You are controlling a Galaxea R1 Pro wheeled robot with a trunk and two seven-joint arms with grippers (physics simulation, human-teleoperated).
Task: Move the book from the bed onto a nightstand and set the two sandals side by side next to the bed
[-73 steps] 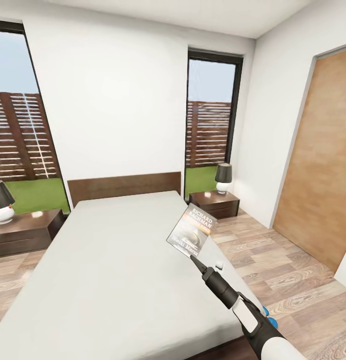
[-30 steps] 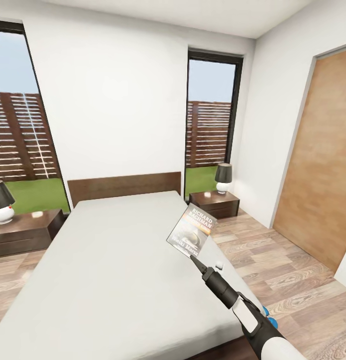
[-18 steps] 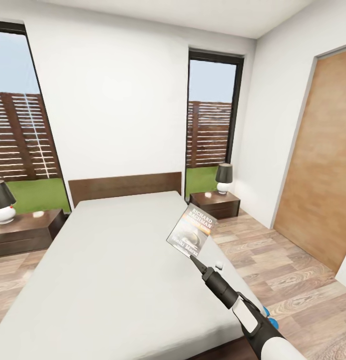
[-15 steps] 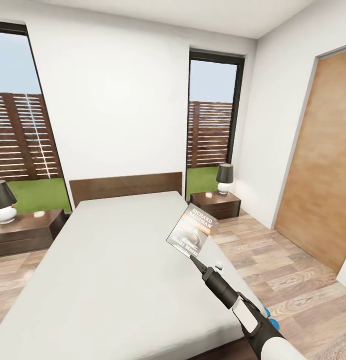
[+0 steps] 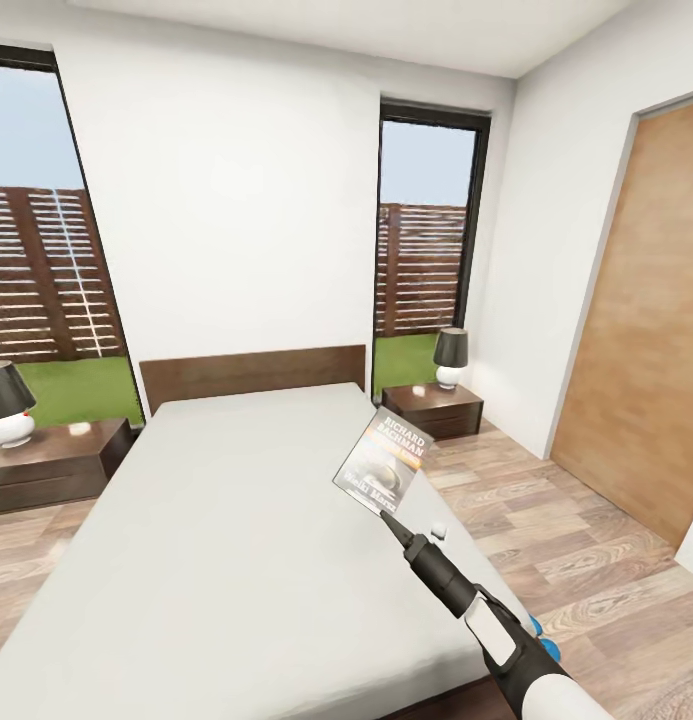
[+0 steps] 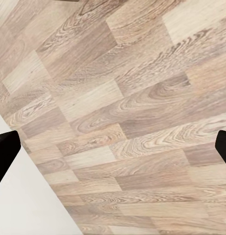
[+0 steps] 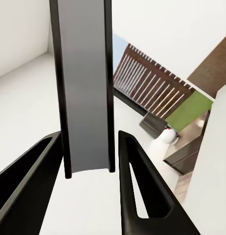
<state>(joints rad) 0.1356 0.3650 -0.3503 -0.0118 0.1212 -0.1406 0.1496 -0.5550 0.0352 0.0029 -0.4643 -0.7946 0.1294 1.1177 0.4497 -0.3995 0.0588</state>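
A bedroom with white walls and a wood-plank floor (image 5: 546, 520) is seen from the head view. The book (image 5: 383, 461) is held up in the air above the right-hand edge of the bed (image 5: 236, 520), clamped at its lower edge by the right hand (image 5: 389, 520), whose arm reaches in from the lower right. On the greyish cover, "RICHARD BACHMAN" can be read in white capitals at the top; beneath it lie an orange band, a dark picture and a further line of white lettering too small to be read. In the right wrist view, the book's edge (image 7: 83, 88) is seen gripped between the two black fingers (image 7: 142, 196). Two dark-brown nightstands are seen, one at the far right of the headboard (image 5: 431, 408) and one at the left (image 5: 51, 462), each carrying a black-shaded lamp. A wooden door (image 5: 641, 340) is set in the right wall. In the left wrist view, the left hand's fingertips (image 6: 5, 149) are spread wide over the plank floor.
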